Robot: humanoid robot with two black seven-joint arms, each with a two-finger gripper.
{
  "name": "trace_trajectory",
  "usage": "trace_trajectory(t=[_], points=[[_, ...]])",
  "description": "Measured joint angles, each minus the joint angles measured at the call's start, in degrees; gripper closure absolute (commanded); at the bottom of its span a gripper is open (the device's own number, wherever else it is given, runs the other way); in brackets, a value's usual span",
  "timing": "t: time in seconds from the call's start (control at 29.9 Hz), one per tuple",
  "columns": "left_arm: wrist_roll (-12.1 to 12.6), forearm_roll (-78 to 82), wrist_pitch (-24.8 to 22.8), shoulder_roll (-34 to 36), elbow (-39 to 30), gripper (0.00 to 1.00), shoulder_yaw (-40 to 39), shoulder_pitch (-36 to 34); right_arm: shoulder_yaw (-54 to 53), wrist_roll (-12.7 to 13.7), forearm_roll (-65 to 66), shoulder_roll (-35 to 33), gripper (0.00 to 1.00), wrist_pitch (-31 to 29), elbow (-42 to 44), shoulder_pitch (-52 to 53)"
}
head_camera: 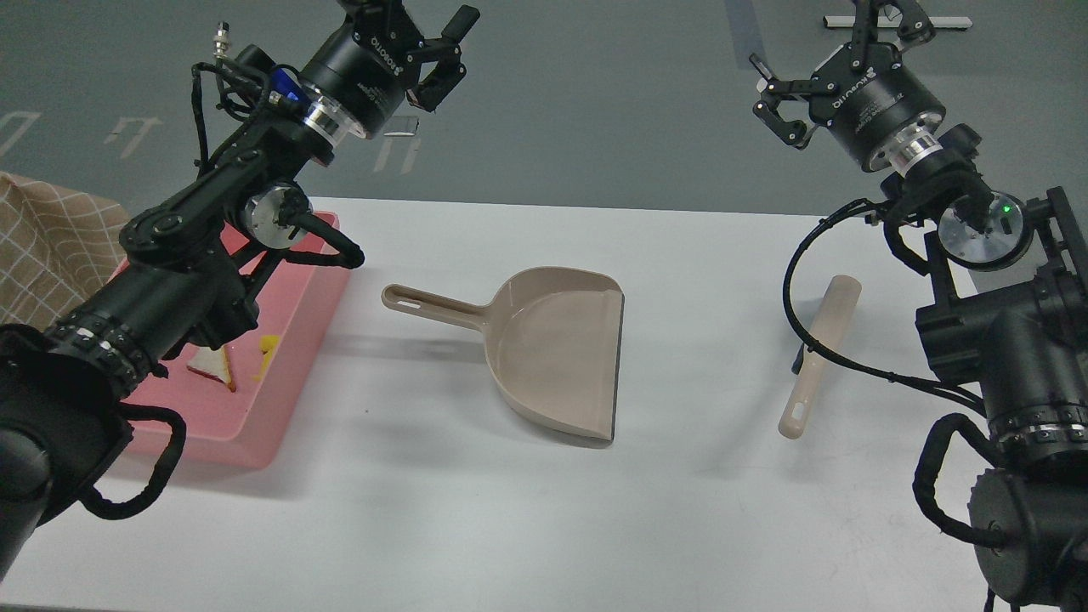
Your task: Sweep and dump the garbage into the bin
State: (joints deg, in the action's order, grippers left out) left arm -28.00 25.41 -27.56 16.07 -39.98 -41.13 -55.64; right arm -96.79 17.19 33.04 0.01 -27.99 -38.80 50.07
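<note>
The pink bin (297, 336) stands at the table's left, partly hidden behind my left arm. In it lie the garbage: a white bread slice (214, 365) with a tan crust, half hidden by the arm, and a yellow sponge scrap (266, 352). My left gripper (422, 30) is open and empty, raised high beyond the table's far edge, to the right of the bin's far corner. My right gripper (829, 55) is open and empty, raised high above the far right of the table.
A beige dustpan (557, 353) lies empty at the table's middle, handle pointing left toward the bin. A beige brush (820, 353) lies to the right, below my right arm. A checked cloth (42, 246) sits at the left edge.
</note>
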Motion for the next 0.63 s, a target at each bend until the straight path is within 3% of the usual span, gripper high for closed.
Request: trace_trajectory(t=[0.2, 0.63], points=[[0.0, -0.01, -0.44, -1.62, 0.16, 0.03, 0.25, 0.01, 0.22, 0.05, -0.29, 0.0, 0.02, 0.0, 8.13, 1.61], [0.0, 0.16, -0.44, -1.69, 0.32, 0.03, 1.2, 2.31, 5.51, 0.66, -2.85, 0.0, 0.02, -0.02, 7.42, -0.56]])
